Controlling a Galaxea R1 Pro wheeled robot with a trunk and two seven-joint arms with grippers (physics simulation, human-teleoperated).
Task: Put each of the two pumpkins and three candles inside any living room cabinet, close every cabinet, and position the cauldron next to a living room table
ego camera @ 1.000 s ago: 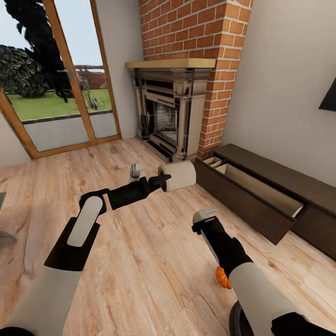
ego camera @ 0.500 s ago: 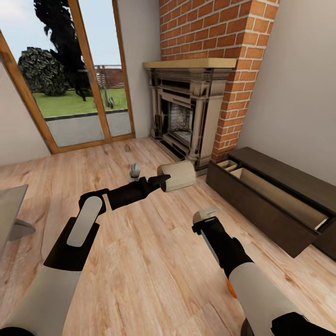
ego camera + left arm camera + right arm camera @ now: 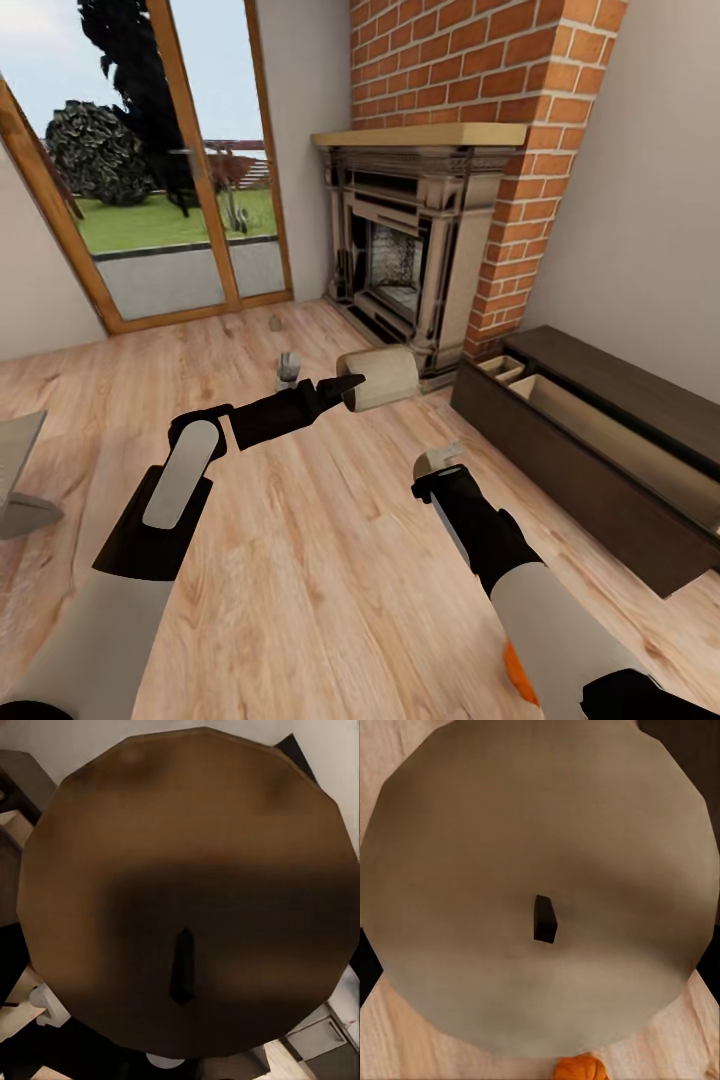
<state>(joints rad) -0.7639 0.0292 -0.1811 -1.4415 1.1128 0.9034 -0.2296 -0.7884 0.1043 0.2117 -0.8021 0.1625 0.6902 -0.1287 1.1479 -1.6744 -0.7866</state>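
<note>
My left gripper [image 3: 352, 385] is shut on a cream candle [image 3: 380, 376], held sideways above the floor in front of the fireplace. In the left wrist view the candle's round top [image 3: 187, 855] with its dark wick faces the camera. My right gripper [image 3: 437, 472] is shut on a second candle [image 3: 436, 460]; its wicked top [image 3: 540, 832] fills most of the right wrist view. An orange pumpkin [image 3: 520, 672] [image 3: 579, 1069] lies on the floor behind my right forearm. The dark-brown cabinet [image 3: 560, 470] runs along the right wall with a long drawer [image 3: 620, 445] pulled open.
A brick chimney with an ornate fireplace [image 3: 410, 260] stands ahead. Glass doors [image 3: 160, 230] are at the back left. A small object [image 3: 288, 368] lies on the wood floor. A table edge [image 3: 15, 470] shows at the far left.
The whole view has shifted, so fireplace and cabinet sit further right and the pumpkin lower in the picture. Both arms hold the same pose, each still gripping its candle.
</note>
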